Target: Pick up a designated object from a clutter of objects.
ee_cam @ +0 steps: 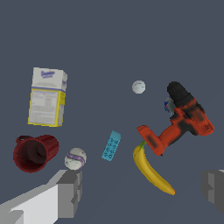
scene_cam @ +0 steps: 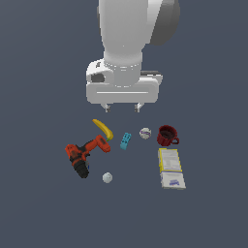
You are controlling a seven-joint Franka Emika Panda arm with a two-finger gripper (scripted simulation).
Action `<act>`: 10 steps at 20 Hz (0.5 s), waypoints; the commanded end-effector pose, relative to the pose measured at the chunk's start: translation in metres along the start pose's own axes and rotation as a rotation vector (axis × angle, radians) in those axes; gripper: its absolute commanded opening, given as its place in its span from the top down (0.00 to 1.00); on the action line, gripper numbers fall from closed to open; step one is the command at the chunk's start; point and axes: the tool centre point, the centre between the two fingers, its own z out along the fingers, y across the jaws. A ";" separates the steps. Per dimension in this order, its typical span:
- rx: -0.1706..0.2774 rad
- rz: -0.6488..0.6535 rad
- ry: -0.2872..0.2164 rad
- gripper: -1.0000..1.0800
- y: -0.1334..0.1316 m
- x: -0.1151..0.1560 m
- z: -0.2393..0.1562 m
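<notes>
Below the pincer: the clutter is seen spread on the dark surface.
Pincer: it is held wide open above the things, and nothing is gripped.
Marked ball: it is placed just under one fingertip, beside the red mug, not touched.
Teal block: it is found between the ball and the banana.
Drill: it lies beyond the banana, near the white lump.
Box: it lies beyond the mug.

1. The small block sits mid-cluster in the exterior view.
2. The banana lies at its 10 o'clock, touching the drill at 8.
3. The marked ball and mug lie toward 2–3.
4. The box lies at 4, the lump at 7.
</notes>
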 end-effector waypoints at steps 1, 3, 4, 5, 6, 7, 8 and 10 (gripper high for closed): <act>0.000 0.000 0.000 0.04 0.000 0.000 0.000; 0.001 -0.003 0.000 0.04 -0.003 0.000 0.000; 0.002 -0.008 0.001 0.04 -0.006 0.000 -0.001; 0.004 -0.014 0.001 0.04 -0.011 0.000 -0.001; 0.006 -0.022 0.001 0.04 -0.017 0.001 -0.002; 0.009 -0.032 0.002 0.04 -0.024 0.001 -0.003; 0.012 -0.040 0.002 0.04 -0.029 0.001 -0.004; 0.015 -0.053 0.003 0.04 -0.037 0.001 -0.006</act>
